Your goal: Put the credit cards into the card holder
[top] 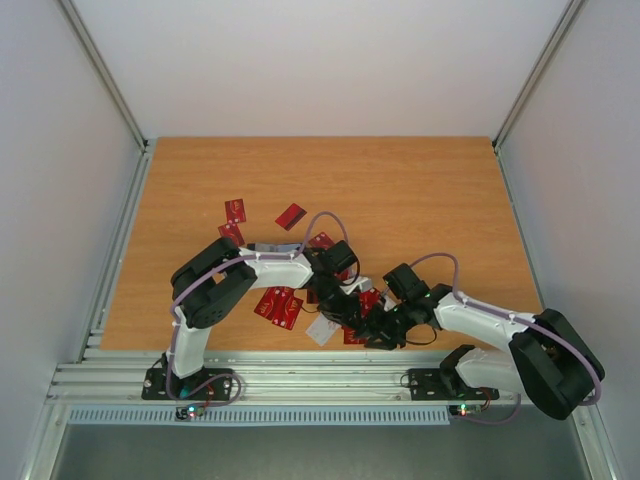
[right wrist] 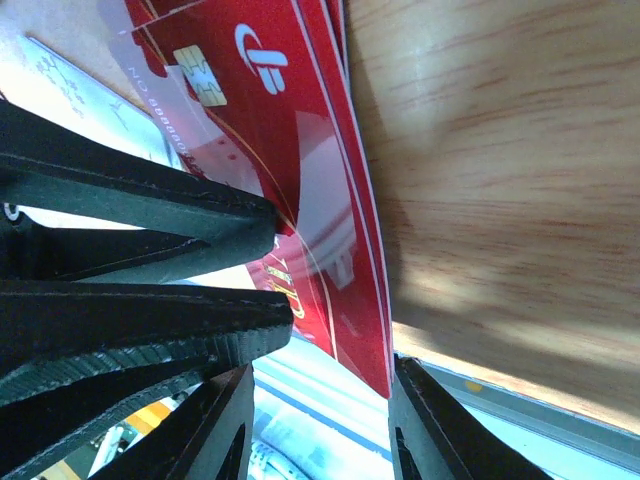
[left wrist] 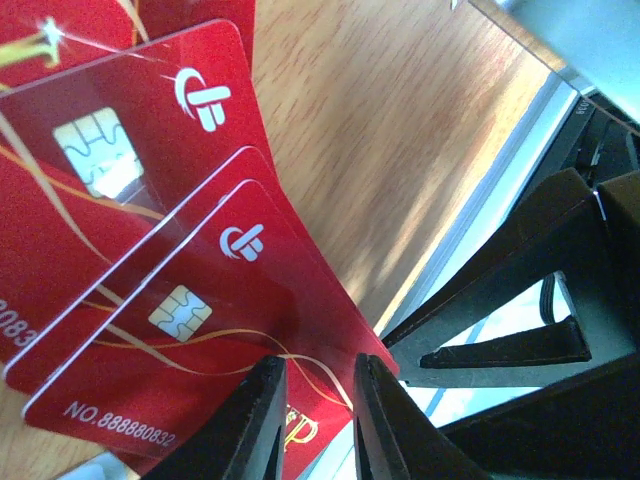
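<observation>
The card holder cannot be made out in any view. On the wooden surface (top: 420, 200), four red credit cards (top: 291, 216) lie singly beyond the left arm, a clump overlaps beside its forearm, and one white card (top: 322, 330) sits near the front edge. The left pincer (left wrist: 320, 365) stands partly open over the end of three fanned red chip cards (left wrist: 200, 290), whose long axes run away from its fingers. The right pincer (right wrist: 322, 368) stands spread, with the fan's corner between its fingers.

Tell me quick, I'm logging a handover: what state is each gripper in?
Left gripper: partly open over red credit cards.
Right gripper: open, straddling the cards' edge.
</observation>
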Tool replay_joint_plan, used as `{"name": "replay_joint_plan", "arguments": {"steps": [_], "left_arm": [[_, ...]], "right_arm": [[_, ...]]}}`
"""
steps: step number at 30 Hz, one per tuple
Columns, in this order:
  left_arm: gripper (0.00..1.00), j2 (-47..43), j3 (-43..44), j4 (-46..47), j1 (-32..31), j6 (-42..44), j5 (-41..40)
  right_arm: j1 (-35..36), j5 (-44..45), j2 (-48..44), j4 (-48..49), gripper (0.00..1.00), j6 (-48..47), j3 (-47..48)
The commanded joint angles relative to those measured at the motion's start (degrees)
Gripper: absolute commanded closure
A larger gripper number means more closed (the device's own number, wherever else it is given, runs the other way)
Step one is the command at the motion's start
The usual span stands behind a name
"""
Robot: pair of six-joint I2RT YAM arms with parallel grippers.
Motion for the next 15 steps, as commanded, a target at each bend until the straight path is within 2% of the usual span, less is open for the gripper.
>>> {"name": "replay_joint_plan", "arguments": {"steps": [1,7,15], "left_arm": [[0.78,1.43,-2.13,1.01,-0.91,-1.07,2.01],[0.78,-0.13,-3.22,3.09,-0.62,-1.94,2.93],[0.78,-4.04,-6.77,8.33,2.51,-5.77,5.00]], "right_arm": [[-0.25,1.48,-2.39,7.21,0.62,0.36,1.93],[-0.24,2.06,-4.18,8.70,0.66,0.32,2.22],[-0.27,2.08,-4.17,10.56,0.81,-0.87,2.91]]}}
